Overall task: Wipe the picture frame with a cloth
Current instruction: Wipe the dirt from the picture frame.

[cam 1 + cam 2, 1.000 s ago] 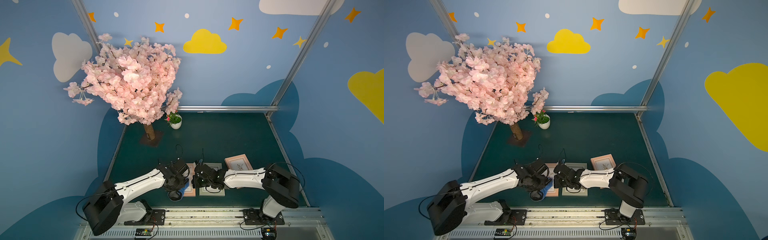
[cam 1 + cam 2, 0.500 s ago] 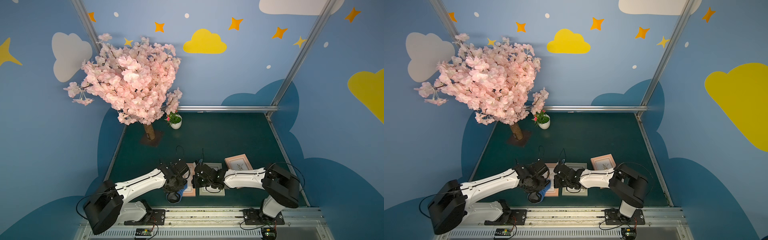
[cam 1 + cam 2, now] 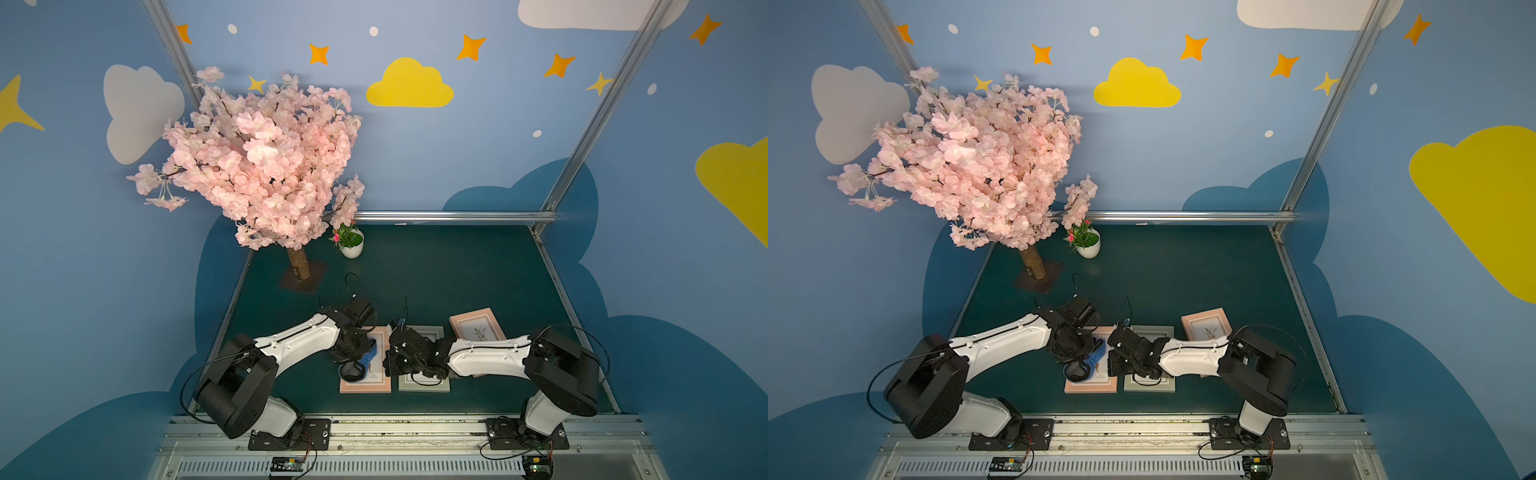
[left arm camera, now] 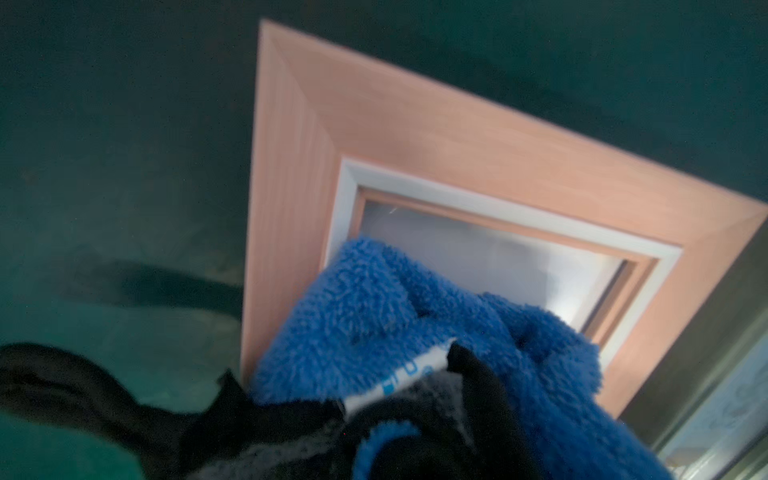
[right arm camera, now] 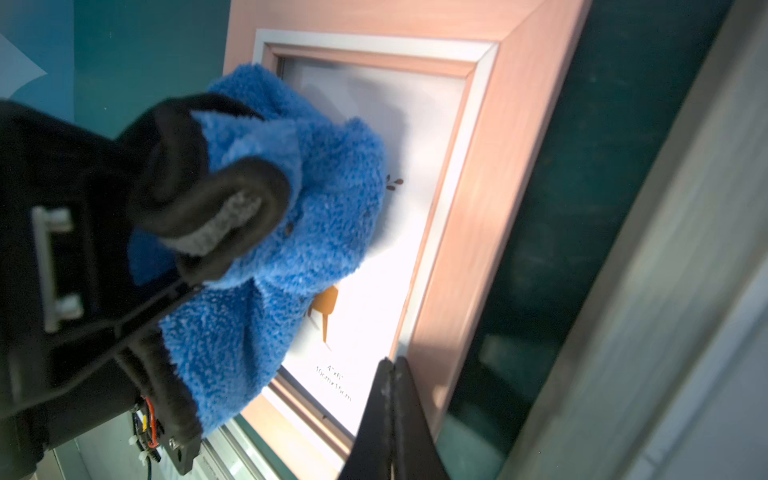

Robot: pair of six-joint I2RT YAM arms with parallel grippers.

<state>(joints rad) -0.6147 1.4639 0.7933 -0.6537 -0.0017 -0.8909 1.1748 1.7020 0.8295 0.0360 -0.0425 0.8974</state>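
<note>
A pink picture frame (image 3: 365, 385) (image 3: 1090, 386) lies flat near the table's front edge. The fluffy blue cloth (image 3: 372, 353) (image 3: 1099, 354) rests bunched on its glass. My left gripper (image 3: 353, 366) (image 3: 1077, 369) is shut on the cloth from above. The left wrist view shows the cloth (image 4: 374, 316) with its white tag on the frame (image 4: 415, 137), and my left gripper (image 4: 374, 419) clamped on it. My right gripper (image 3: 390, 358) (image 5: 392, 362) is shut and empty. Its tip is at the right rim of the frame (image 5: 498, 166), beside the cloth (image 5: 324, 208).
A grey-green frame (image 3: 424, 385) lies right of the pink one, partly under my right arm. Another pink frame (image 3: 478, 328) lies tilted to the right of it. A blossom tree (image 3: 266, 166) and a small potted plant (image 3: 351, 246) stand at the back left. The metal rail (image 3: 395, 424) runs along the front.
My left arm has carried the cloth a little farther from the front edge along the frame's glass. The right arm has stayed in place.
</note>
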